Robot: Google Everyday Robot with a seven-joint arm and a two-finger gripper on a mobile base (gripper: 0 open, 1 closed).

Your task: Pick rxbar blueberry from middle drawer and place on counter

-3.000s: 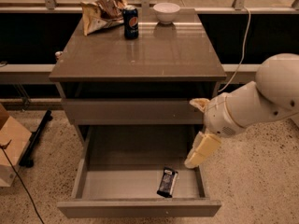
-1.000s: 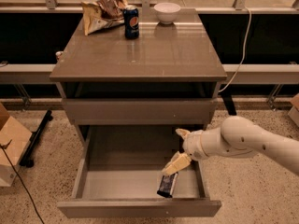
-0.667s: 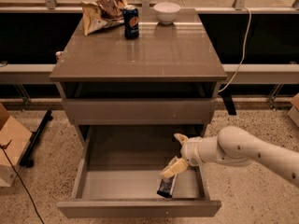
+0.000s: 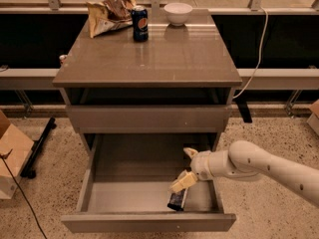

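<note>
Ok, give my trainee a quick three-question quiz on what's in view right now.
1. True or false: the rxbar blueberry lies on the counter.
2. Where is the gripper? A over the counter; B down in the open middle drawer; C out of view.
3. What stands between the snack bag and the white bowl?
Key: 1 false; 2 B; 3 the soda can.

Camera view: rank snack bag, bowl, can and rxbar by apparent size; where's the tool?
1. snack bag
2. bowl and can: about alike
3. rxbar, smallest, partly covered by the tool inside the drawer
</note>
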